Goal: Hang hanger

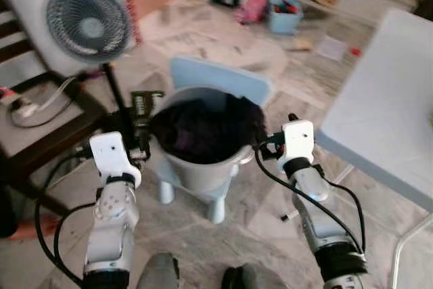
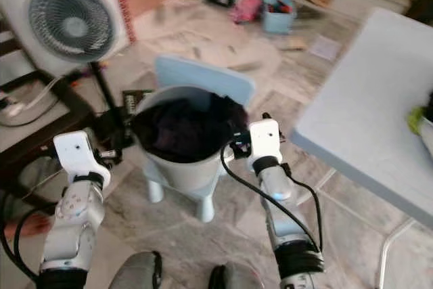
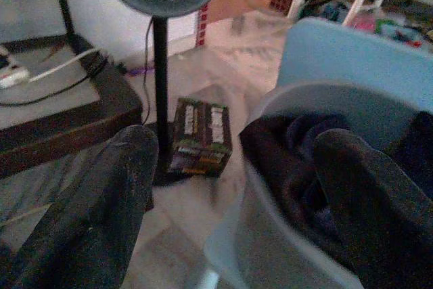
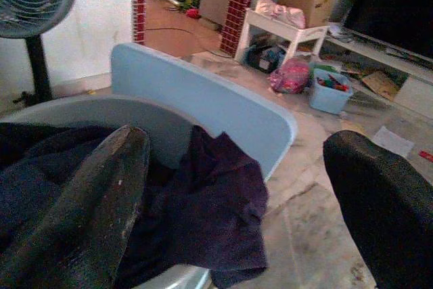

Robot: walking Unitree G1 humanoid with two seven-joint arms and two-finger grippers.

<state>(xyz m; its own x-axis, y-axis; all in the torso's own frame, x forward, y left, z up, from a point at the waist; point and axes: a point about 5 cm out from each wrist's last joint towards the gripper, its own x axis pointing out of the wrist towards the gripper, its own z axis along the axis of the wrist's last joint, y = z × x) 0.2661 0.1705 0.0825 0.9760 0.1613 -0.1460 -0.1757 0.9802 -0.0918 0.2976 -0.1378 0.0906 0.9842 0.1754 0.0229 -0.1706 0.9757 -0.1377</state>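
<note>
A grey tub [image 1: 203, 167] heaped with dark purple clothes [image 1: 206, 130] stands on a small light-blue chair [image 1: 220, 79] right in front of me. My left gripper [image 3: 237, 140] is open at the tub's left side, its fingers [image 3: 101, 214] spread on either side of the rim. At the tub's right side my right gripper [image 4: 237, 140] is open too, with a hanging fold of dark cloth [image 4: 216, 214] and the chair back [image 4: 203, 106] between its fingers [image 4: 88, 214]. Neither gripper holds anything.
A standing fan [image 1: 88, 21] and its pole [image 3: 161, 93] rise to the left, with a small printed box [image 3: 199, 137] at the foot. A dark wooden chair [image 1: 40, 126] with cables is further left. A white table [image 1: 385, 113] fills the right. Toys and a blue bin [image 1: 284, 15] lie beyond.
</note>
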